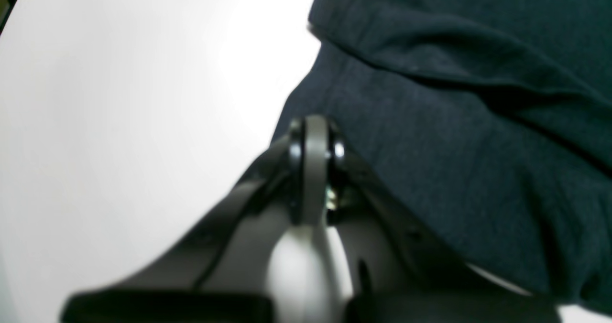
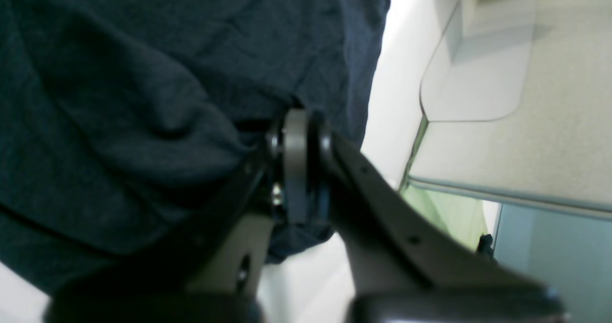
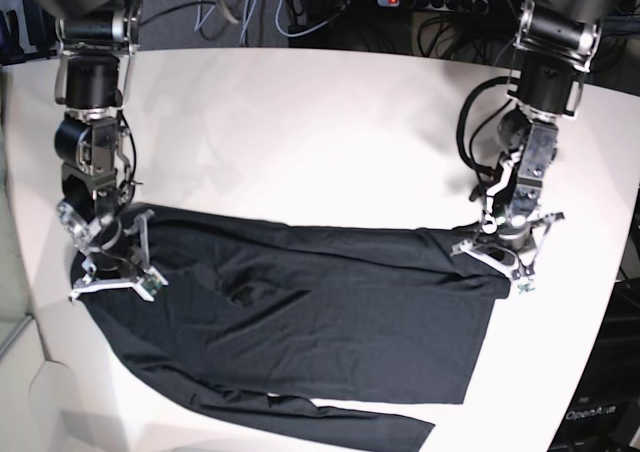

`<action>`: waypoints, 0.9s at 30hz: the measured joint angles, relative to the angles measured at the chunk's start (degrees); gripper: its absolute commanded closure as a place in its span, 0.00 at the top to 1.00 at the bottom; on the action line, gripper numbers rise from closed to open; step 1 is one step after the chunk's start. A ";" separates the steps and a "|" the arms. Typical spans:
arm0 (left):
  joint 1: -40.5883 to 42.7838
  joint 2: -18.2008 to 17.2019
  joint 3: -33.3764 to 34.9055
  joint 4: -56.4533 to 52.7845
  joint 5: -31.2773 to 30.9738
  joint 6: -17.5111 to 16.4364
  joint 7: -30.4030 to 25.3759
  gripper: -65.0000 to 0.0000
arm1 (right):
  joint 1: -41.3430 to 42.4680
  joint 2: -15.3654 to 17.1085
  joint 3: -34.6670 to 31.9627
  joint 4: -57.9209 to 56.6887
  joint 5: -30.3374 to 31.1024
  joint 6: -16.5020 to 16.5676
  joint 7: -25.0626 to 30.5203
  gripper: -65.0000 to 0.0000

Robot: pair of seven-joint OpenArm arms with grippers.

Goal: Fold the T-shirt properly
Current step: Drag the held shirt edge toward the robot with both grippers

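The dark T-shirt [image 3: 330, 322] lies spread flat across the front half of the white table, one long sleeve trailing toward the front edge. At the shirt's left end my right gripper [image 3: 108, 272] has come down on it. In the right wrist view its jaws [image 2: 296, 117] are together, with T-shirt cloth [image 2: 143, 74] bunched around them and hanging below. My left gripper [image 3: 500, 255] stands at the shirt's right upper corner. Seen from the left wrist, this gripper [image 1: 313, 122] is shut at the hem of the T-shirt [image 1: 454, 122], and no cloth shows between its jaws.
The white table [image 3: 300, 142] stretches bare behind the shirt. A power strip [image 3: 430, 0] and cables lie beyond its far edge. The right wrist view shows the table's edge and a pale grey floor panel [image 2: 502, 98] past it.
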 measured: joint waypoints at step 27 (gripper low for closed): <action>0.02 -0.11 -0.09 0.00 0.00 0.09 0.13 0.00 | -1.38 -0.46 4.24 5.11 -0.07 -3.80 -0.48 0.32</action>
